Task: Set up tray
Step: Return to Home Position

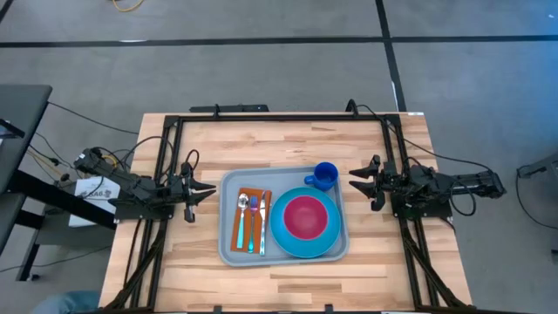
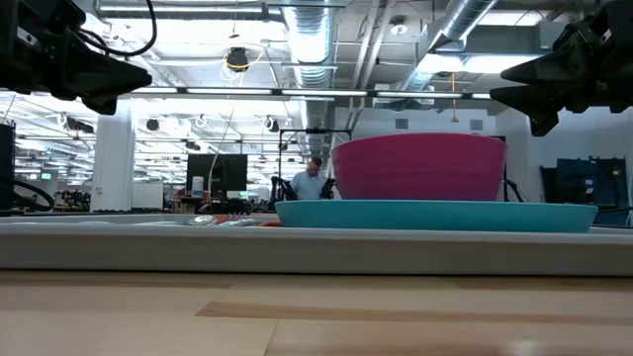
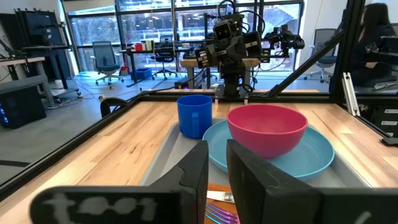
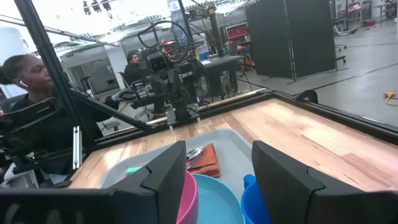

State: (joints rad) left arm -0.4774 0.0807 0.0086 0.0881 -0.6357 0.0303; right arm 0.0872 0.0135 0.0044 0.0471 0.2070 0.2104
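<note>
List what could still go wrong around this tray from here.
1. The right gripper, open, hangs close to the blue cup at a corner of the tray; a careless swing could tip it.
2. The left gripper, open, sits just off the tray edge by the orange napkin; a nudge might scatter the cutlery on it.
3. The pink bowl only rests on the blue plate; a jolt could slide it.

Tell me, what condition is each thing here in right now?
tray: flat on the table, loaded.
plate: on the tray, under the bowl.
bowl: upright, empty.
mug: upright, on the tray.
napkin: flat on the tray.
cutlery: three pieces side by side on the napkin.
left gripper: jaws open, empty.
right gripper: jaws open, empty.
</note>
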